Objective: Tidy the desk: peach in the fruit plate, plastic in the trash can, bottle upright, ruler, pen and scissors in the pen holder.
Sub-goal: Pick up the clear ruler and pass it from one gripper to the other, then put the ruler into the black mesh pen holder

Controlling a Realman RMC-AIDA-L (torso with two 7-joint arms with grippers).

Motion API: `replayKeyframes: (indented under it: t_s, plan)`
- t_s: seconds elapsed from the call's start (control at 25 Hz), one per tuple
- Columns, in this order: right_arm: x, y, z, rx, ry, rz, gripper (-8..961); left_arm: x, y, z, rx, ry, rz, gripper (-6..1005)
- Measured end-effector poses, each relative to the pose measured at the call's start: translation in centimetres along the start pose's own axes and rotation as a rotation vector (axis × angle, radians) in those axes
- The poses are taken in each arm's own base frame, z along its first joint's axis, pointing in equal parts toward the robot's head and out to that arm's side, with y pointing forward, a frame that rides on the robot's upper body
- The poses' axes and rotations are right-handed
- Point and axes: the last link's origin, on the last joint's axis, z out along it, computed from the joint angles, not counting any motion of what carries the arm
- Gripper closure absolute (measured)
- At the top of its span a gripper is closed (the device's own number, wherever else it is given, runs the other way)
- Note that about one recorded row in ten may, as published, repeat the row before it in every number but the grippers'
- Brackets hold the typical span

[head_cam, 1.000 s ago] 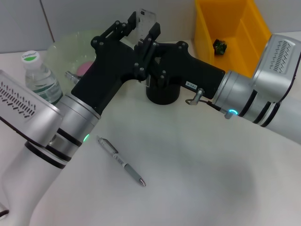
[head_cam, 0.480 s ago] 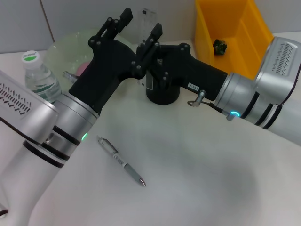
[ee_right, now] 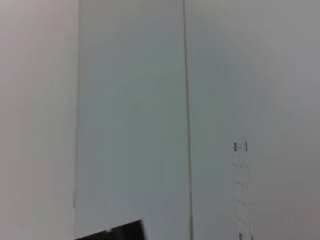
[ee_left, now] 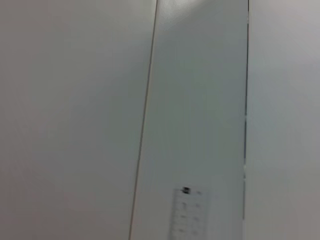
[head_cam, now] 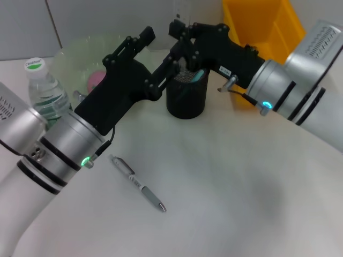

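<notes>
Here, on the white desk [head_cam: 225,187], a bottle [head_cam: 47,88] stands upright well to the left of the left gripper [head_cam: 155,53], with the green fruit plate [head_cam: 75,53] and pink peach [head_cam: 96,78] just behind that arm. The left gripper's fingers are spread apart, holding nothing. A pen [head_cam: 138,183] lies near its wrist. Beside it, over the black pen holder [head_cam: 186,96], the right gripper [head_cam: 179,29] pinches what seems to be the clear ruler [head_cam: 181,9], upright. The yellow trash can [head_cam: 262,32] sits behind the right arm.
</notes>
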Motion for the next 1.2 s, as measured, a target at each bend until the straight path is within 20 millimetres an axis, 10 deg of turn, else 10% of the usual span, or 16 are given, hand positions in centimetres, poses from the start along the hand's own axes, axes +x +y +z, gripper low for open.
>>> replayKeyframes:
  t_s: [1.2]
  plan:
    - [1.2, -2.3, 1.6, 0.134, 0.146, -0.026, 943, -0.9, -2.1, -1.3, -0.129, -0.219, -0.053, 353]
